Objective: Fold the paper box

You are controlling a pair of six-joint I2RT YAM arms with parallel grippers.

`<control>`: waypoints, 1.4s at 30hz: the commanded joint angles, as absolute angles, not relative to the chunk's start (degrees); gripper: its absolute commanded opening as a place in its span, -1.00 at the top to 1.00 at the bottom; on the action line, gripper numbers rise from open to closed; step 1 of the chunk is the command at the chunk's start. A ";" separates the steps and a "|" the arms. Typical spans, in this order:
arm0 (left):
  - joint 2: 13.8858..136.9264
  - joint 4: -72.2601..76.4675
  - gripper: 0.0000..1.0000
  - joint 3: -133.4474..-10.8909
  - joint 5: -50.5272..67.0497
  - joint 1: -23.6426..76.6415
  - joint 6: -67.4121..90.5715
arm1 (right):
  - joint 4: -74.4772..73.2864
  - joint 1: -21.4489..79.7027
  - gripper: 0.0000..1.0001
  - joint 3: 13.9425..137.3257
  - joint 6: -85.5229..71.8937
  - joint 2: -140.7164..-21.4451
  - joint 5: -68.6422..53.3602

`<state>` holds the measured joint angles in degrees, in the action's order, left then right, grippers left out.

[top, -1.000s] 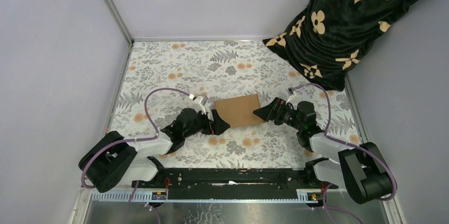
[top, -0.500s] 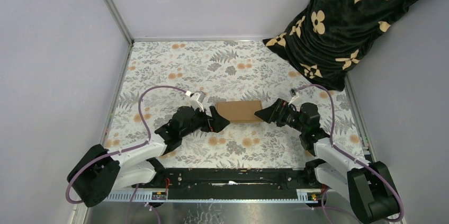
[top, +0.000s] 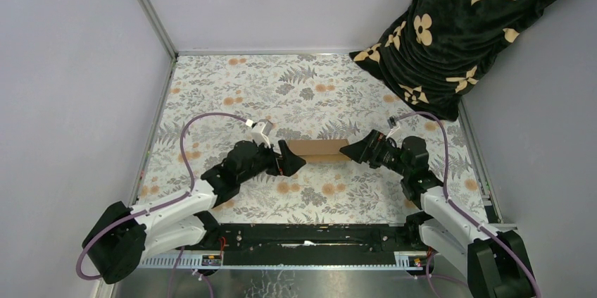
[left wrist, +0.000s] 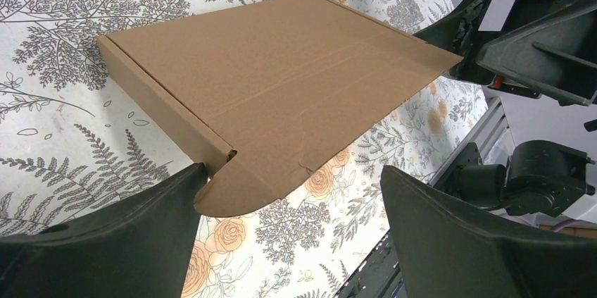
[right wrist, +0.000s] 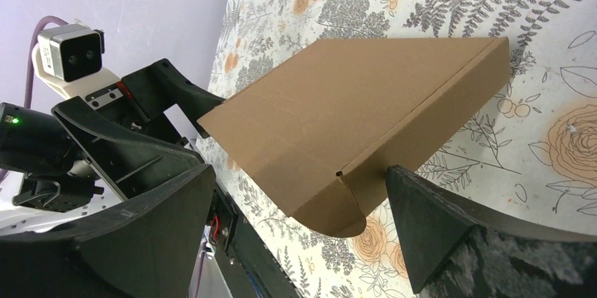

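Note:
The paper box is a flat brown cardboard box at the middle of the floral table, showing from above as a narrow strip. In the left wrist view the paper box stands tilted, its near edge and a rounded flap off the table. My left gripper is open at its left end, one fingertip against the side wall. My right gripper is open at the right end. In the right wrist view the paper box reaches between the jaws, one fingertip touching its side wall.
A black cloth with beige flower marks is piled at the back right corner. Grey walls close in the table on the left, back and right. The arms' black mounting rail runs along the near edge.
Both arms have lifted their grippers a little. The box showed a broad face from above a second ago and now shows only a thin strip, its near edge raised.

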<state>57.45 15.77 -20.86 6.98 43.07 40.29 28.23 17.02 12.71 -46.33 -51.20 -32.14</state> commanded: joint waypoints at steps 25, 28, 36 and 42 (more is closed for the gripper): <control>50.08 4.96 -0.98 -28.88 7.29 44.86 43.85 | 22.37 17.23 -0.99 19.76 -54.31 -45.78 -35.73; 50.18 5.37 -0.97 -28.30 7.17 44.91 43.94 | 22.81 17.23 -0.99 19.46 -54.31 -46.04 -35.81; 50.12 6.27 -0.97 -27.11 7.01 45.25 44.12 | 23.65 17.23 -0.99 18.03 -54.32 -45.75 -36.06; 49.41 6.65 -0.97 -25.63 6.15 46.00 44.45 | 23.86 17.23 -0.99 16.59 -54.23 -45.18 -35.80</control>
<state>50.43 2.70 -26.68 4.86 44.66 43.03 20.82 16.80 16.71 -52.80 -46.35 -32.16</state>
